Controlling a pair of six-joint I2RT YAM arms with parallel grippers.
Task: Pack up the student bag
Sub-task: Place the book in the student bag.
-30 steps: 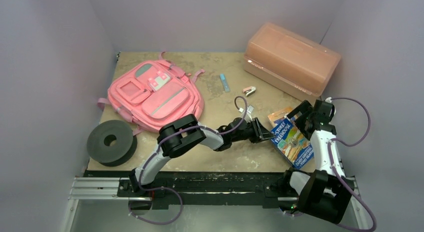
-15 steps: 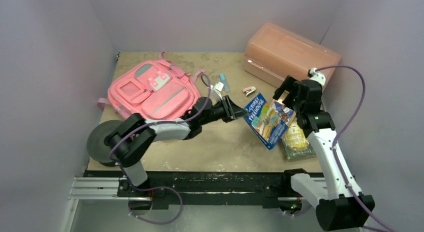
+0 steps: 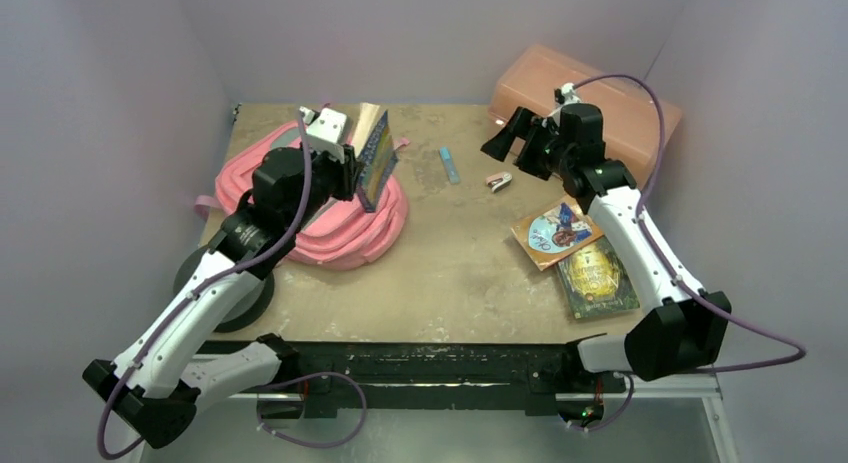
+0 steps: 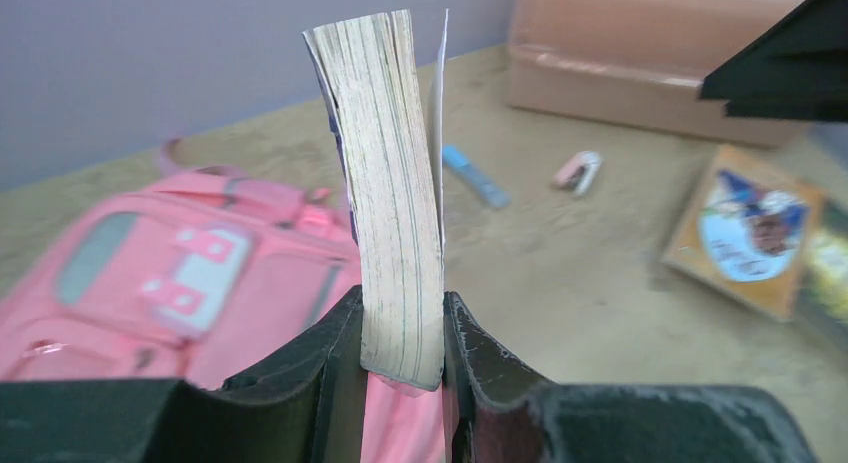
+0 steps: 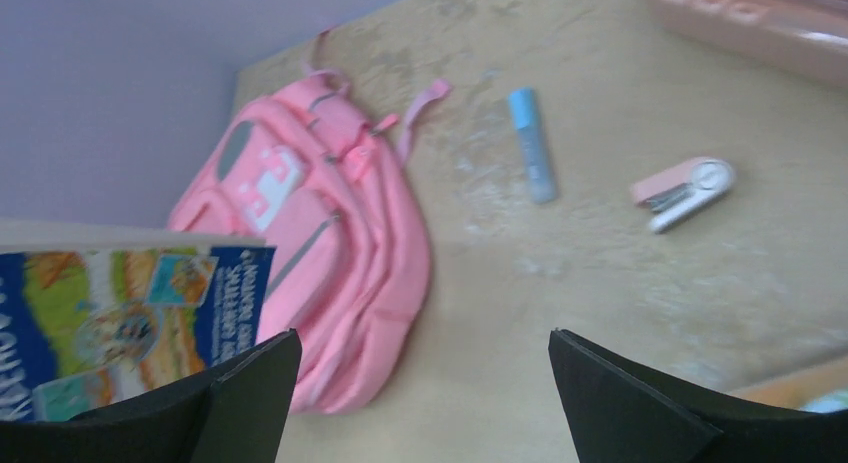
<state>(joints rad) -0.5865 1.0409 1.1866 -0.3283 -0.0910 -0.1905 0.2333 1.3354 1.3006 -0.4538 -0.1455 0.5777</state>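
Clamping book [image 4: 385, 183], left pincer [image 4: 402, 313] over student bag [image 4: 150, 283]

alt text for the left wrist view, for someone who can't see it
The left fingers clamp a thick book upright by its bottom edge, page edges facing the camera. Behind it lie the pink bag at left and a blue tube, stapler, box and second book at right.

Tan table [image 3: 450, 273], student bag [image 3: 350, 233], box [image 3: 530, 83], books [image 3: 556, 233], stapler [image 3: 498, 182]

Soft pink student bag [image 3: 345, 233], lying flat at table's far left (grey-and-white patches facing up)
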